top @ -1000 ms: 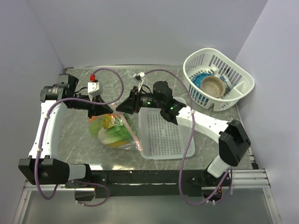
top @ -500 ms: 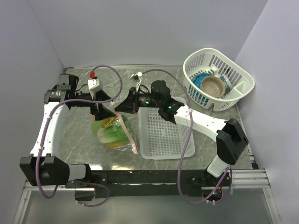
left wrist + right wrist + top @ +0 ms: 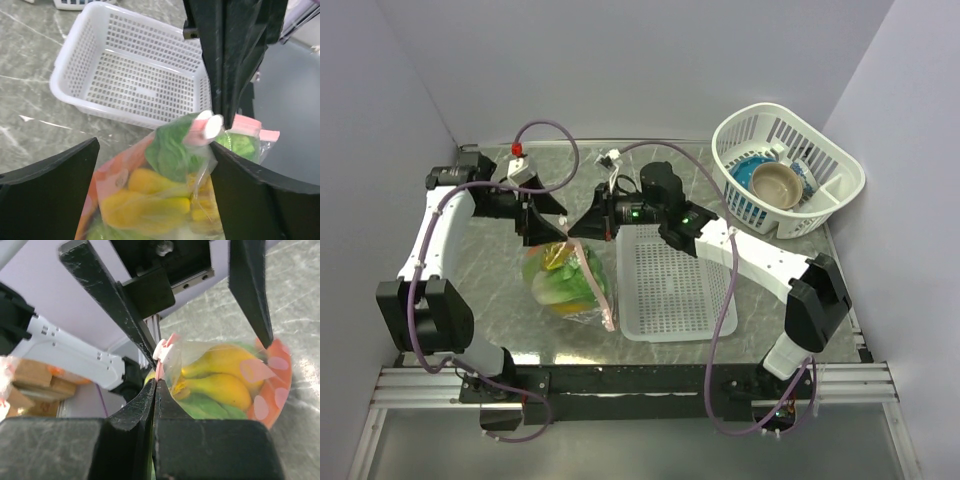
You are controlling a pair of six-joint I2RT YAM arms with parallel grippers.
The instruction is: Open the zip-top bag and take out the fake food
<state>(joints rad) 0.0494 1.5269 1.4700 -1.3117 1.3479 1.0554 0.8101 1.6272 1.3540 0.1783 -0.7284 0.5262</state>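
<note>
Above the worktop [image 3: 505, 300], my right end effector [image 3: 156, 384] pinches the zip-top bag [image 3: 570, 285] at its strip so my wide-open left end effector [image 3: 155, 146] can grip the opposite lip.

Lab cell (plain enclosing walls [image 3: 620, 70])

Clear bag [image 3: 568, 285] at centre left, pink zip strip [image 3: 247, 125] along one edge, orange patches with pale round spots on one side. Inside, green lettuce [image 3: 170, 147] and yellow bananas [image 3: 220, 377]. White tray [image 3: 672, 290] at centre, dotted all over with small holes. White slotted basket [image 3: 790, 128] at upper right, blue bowl [image 3: 745, 176] and tan bowl [image 3: 778, 185] within. Grey-green marbled table [image 3: 495, 300] underneath, pale veins running across.
</note>
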